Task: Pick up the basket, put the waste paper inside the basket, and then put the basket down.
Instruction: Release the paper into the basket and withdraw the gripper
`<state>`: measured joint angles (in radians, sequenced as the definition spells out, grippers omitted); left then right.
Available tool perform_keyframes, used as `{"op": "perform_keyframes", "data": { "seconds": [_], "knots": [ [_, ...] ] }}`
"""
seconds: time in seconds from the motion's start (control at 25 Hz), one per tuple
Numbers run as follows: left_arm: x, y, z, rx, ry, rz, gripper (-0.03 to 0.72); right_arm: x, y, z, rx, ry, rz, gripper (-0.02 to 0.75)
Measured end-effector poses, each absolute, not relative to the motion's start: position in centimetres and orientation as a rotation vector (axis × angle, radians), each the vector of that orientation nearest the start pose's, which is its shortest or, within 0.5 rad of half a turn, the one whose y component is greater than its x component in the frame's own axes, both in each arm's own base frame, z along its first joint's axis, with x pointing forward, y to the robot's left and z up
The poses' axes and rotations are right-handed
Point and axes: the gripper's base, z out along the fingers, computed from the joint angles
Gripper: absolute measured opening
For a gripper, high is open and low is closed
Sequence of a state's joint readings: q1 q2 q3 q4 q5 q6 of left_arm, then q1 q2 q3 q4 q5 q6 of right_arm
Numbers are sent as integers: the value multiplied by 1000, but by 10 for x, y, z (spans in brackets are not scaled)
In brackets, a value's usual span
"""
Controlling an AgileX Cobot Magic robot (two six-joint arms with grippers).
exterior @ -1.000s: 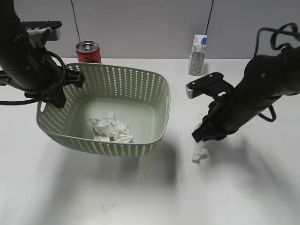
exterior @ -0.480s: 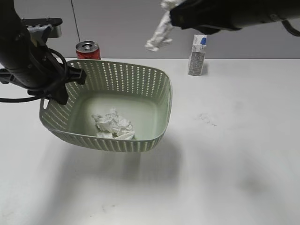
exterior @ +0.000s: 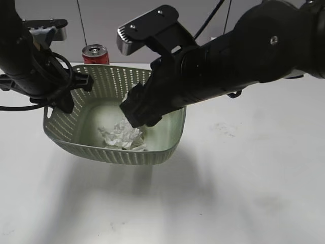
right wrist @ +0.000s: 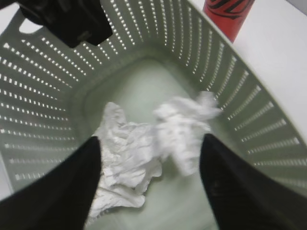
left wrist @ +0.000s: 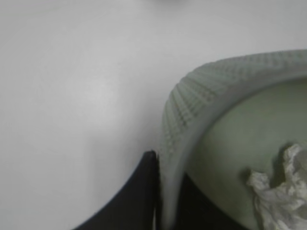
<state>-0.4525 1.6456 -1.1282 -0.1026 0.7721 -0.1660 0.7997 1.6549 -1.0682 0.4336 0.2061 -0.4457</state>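
Note:
The pale green slotted basket [exterior: 167, 140] hangs tilted above the table. My left gripper [exterior: 63, 99] is shut on the basket's left rim [left wrist: 175, 124]; its jaws [left wrist: 165, 191] pinch the wall. White waste paper wads [exterior: 122, 136] lie inside the basket. My right gripper [exterior: 138, 116] is over the basket with its fingers wide open [right wrist: 151, 158]. One blurred wad [right wrist: 184, 124] is between and below the fingers, apart from them, next to a flatter wad [right wrist: 120, 158] on the basket floor. The basket's walls [right wrist: 249, 124] surround them.
A red can [exterior: 95, 54] stands behind the basket and shows in the right wrist view [right wrist: 229, 12]. The white table [exterior: 244, 193] spreads in front and to the right. My right arm hides the carton at the back.
My right arm swung from the table on the right, up with a paper wad, and over the basket. The gripper has opened and the wad is now inside the basket. The basket stayed held.

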Motion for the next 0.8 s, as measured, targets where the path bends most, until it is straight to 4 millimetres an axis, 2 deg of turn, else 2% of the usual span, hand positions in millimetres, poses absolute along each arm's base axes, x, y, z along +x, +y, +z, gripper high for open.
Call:
{"op": "perform_keyframes", "data": {
  "seconds": [0.08, 0.12, 0.28, 0.36, 0.52, 0.64, 0.8],
  "knots": [
    [294, -150, 233, 317, 2786, -273, 8, 248, 266, 240, -967, 2103, 503, 585],
    [294, -150, 233, 317, 2786, -273, 8, 248, 266, 241, -967, 2102, 504, 615],
    [294, -150, 233, 317, 2786, -273, 8, 247, 262, 252, -948, 2076, 505, 583],
    [293, -150, 232, 317, 2791, -271, 8, 250, 253, 262, -879, 2079, 514, 573],
    [292, -150, 232, 306, 2801, -287, 8, 278, 208, 274, -653, 2150, 463, 569],
    [293, -153, 233, 281, 2795, -323, 8, 301, 161, 269, -504, 2277, 388, 568],
    [295, -156, 232, 246, 2777, -367, 8, 314, 104, 260, -339, 2447, 313, 566]
  ]
}}
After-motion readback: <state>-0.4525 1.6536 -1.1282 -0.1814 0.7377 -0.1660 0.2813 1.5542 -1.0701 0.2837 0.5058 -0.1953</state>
